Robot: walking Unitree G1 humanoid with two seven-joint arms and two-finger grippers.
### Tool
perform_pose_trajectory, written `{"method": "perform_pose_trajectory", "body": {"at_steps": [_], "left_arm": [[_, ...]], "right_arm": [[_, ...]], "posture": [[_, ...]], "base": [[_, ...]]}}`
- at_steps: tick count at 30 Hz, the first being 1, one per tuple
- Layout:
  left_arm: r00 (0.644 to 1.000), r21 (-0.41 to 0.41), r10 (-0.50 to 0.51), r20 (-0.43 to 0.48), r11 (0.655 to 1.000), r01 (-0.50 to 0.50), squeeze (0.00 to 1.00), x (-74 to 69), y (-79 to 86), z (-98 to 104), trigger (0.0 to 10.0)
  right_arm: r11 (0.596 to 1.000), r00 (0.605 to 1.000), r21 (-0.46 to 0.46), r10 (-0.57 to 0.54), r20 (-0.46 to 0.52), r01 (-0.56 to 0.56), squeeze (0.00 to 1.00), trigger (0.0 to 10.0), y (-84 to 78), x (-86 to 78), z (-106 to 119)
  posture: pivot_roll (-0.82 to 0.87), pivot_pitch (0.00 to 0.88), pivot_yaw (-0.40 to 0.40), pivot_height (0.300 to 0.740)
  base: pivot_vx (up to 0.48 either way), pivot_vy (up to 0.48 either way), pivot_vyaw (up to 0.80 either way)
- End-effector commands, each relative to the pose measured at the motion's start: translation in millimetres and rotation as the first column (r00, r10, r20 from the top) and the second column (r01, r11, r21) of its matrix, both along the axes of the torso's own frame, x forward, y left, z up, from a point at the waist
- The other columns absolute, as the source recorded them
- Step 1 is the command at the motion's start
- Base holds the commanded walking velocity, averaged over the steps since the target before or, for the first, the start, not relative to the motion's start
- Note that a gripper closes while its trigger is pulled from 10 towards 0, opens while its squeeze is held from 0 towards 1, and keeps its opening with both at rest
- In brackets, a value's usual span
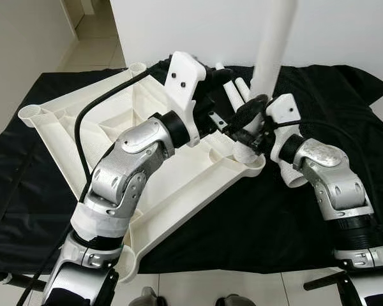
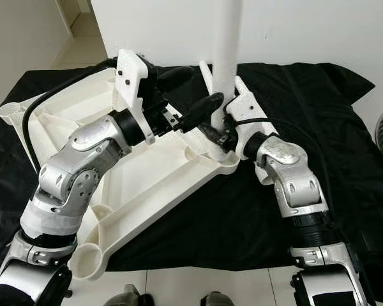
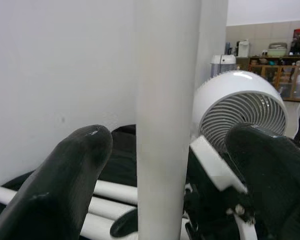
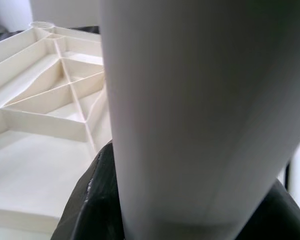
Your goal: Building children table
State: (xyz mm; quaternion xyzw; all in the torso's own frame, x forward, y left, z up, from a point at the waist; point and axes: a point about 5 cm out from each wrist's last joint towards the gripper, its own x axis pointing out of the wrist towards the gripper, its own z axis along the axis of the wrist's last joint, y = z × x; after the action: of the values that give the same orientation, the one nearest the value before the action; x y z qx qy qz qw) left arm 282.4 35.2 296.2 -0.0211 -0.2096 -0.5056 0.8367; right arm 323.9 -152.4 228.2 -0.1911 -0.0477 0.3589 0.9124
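White ribbed plastic tabletop (image 1: 147, 159) lies upside down on black cloth (image 1: 255, 223). Long white plastic leg tube (image 1: 273, 44) stands upright in right corner socket. Right gripper (image 1: 250, 131) clamped on tube near its base. Left gripper (image 3: 160, 165) at same tube, jaws wide, one finger either side. Spare white tubes (image 1: 236, 92) lie on cloth beyond. White round fan (image 3: 240, 112) far right.

Upturned tabletop (image 1: 179, 185) on black cloth (image 1: 255, 223)
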Motion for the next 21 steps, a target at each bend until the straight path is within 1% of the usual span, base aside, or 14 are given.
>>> {"method": "perform_pose_trajectory", "body": {"at_steps": [1,2,4,9,12,17,19,21], "left_arm": [[1.000,0.003,-0.030,0.002,1.000,0.030,0.00,-2.2,-0.9,2.9,10.0],[1.000,0.003,-0.030,0.002,1.000,0.030,0.00,-2.2,-0.9,2.9,10.0],[0.998,0.015,-0.037,-0.042,0.999,0.038,0.00,-1.1,-6.5,0.2,10.0],[0.998,0.024,-0.035,-0.061,0.999,0.037,0.00,-0.5,-10.0,-2.2,10.0],[0.995,0.045,-0.021,-0.096,0.999,0.026,0.00,2.1,-16.4,-5.9,10.0],[0.994,0.048,-0.018,-0.108,0.999,0.023,0.00,3.0,-18.8,-5.2,10.0],[0.989,0.085,0.010,-0.147,0.996,0.003,0.00,7.3,-22.5,-5.1,10.0],[0.989,0.085,0.010,-0.147,0.996,0.003,0.00,7.3,-22.5,-5.1,10.0]], "right_arm": [[0.999,0.999,-0.017,0.040,0.004,-0.040,0.00,10.0,4.2,-4.0,2.0],[0.999,0.999,-0.017,0.040,0.004,-0.040,0.00,10.0,4.2,-4.0,2.0],[0.996,0.997,-0.044,0.078,-0.005,-0.078,0.00,10.0,7.3,-6.9,0.3],[0.994,0.995,-0.055,0.095,-0.006,-0.095,0.00,10.0,9.1,-8.1,-0.4],[0.990,0.992,-0.075,0.122,-0.020,-0.123,0.00,10.0,12.6,-9.4,-1.7],[0.987,0.991,-0.086,0.133,-0.034,-0.135,0.00,10.0,13.4,-10.2,-3.1],[0.983,0.988,-0.105,0.144,-0.048,-0.148,0.00,10.0,14.0,-10.3,-5.5],[0.983,0.988,-0.105,0.144,-0.048,-0.148,0.00,10.0,14.0,-10.3,-5.5]], "posture": [[-0.14,0.040,0.052,0.740],[-0.14,0.040,0.052,0.740],[-0.14,0.040,0.056,0.740],[-0.14,0.040,0.056,0.740],[-0.14,0.041,0.060,0.740],[-0.14,0.041,0.060,0.740],[-0.14,0.034,0.059,0.740],[-0.14,0.034,0.059,0.740]], "base": [[0.000,0.000,0.00],[0.000,0.000,0.00],[0.000,0.000,0.00],[0.000,0.000,0.00],[0.000,0.000,0.00],[0.000,0.000,0.00],[0.000,0.000,0.00],[0.000,0.000,0.00]]}}
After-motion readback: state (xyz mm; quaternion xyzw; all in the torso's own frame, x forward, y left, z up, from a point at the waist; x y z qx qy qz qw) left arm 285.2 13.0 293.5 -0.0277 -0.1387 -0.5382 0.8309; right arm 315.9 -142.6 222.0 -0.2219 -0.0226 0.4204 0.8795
